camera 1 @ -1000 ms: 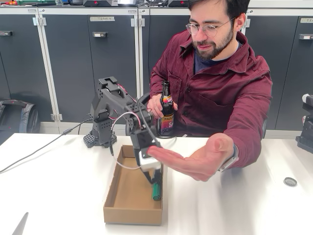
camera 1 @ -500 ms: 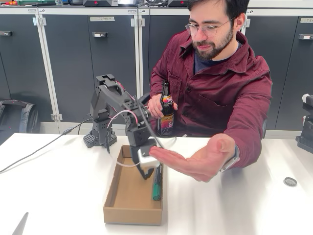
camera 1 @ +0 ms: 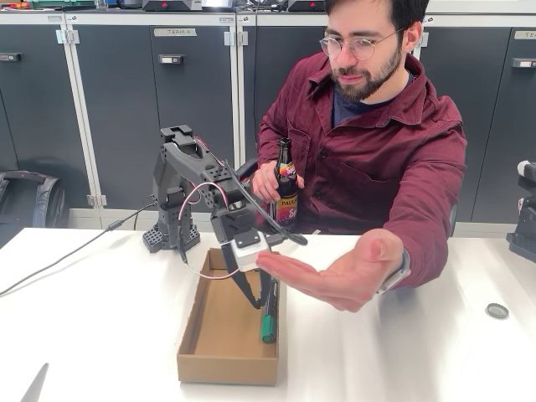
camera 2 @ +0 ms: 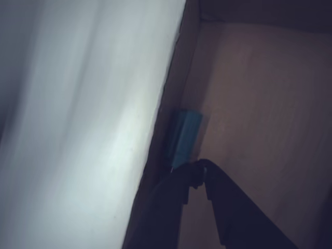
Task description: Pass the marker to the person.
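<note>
The table (camera 1: 100,335) is the broad white surface under everything, and the person (camera 1: 377,159) sits at its far side, right of the middle in the fixed view. One hand (camera 1: 335,280) is held out flat, palm up, over the table just right of the box (camera 1: 222,335); the other hand (camera 1: 266,180) holds a bottle (camera 1: 286,188) upright near the chest.

The box is a shallow open cardboard tray, lying near the middle of the table in front of my base. My arm (camera 1: 197,180) bends over its far end and reaches down inside.

The marker (camera 1: 269,314) is against the right wall of the box in the fixed view, lying flat on the box floor, green cap toward the near end and dark barrel toward the far end. In the wrist view the green cap (camera 2: 184,137) shows just past my fingertips (camera 2: 199,171), which sit nearly together there. My jaws are shut on nothing, though the view is dim and blurred.

So I judge the grasp not yet made. What is left is the whole job: grip the marker, lift it clear of the box wall, carry it right to the waiting palm, and let go over it.
</note>
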